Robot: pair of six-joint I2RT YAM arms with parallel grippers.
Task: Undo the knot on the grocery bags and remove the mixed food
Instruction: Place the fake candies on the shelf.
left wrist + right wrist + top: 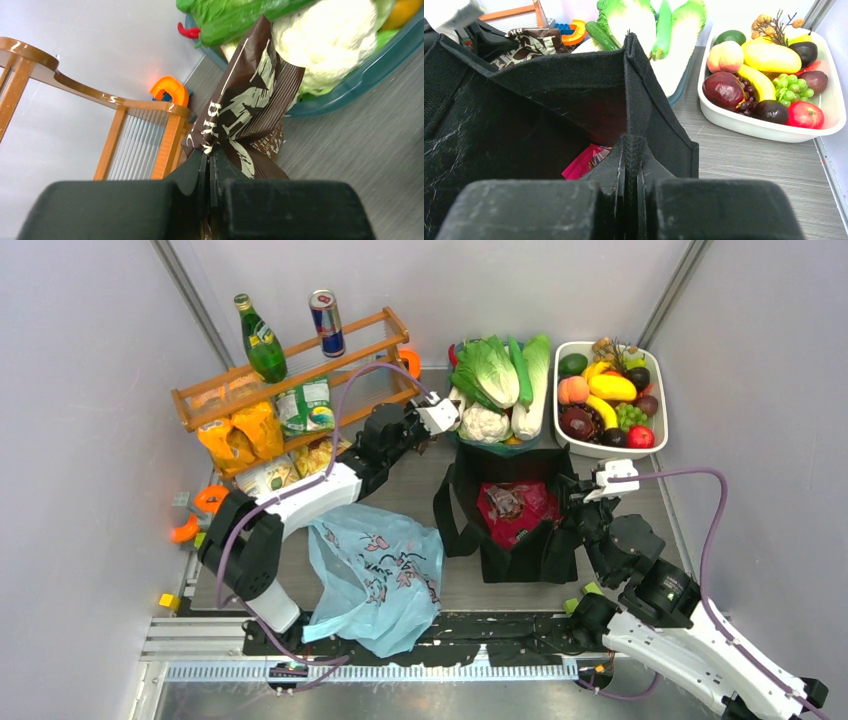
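Observation:
The black fabric tote [510, 540] stands open mid-table, a shiny pink-red packet [515, 508] lying inside it. My right gripper [629, 147] is shut on the tote's right rim seam. Just beyond the tote's far left corner, my left gripper [210, 155] is shut on the end of a dark brown snack packet [250, 100], held up beside the teal vegetable tray [350, 85]. The light-blue plastic bag [375, 575] lies crumpled at the near left, its mouth loose. The tote's straps [445, 525] hang down its left side. No knot shows.
Cabbage, leek and cauliflower [485, 422] fill the teal tray at the back. A white fruit tray [612, 400] stands at the back right. The wooden rack [290, 365] at the back left holds a green bottle, a can and crisp packs.

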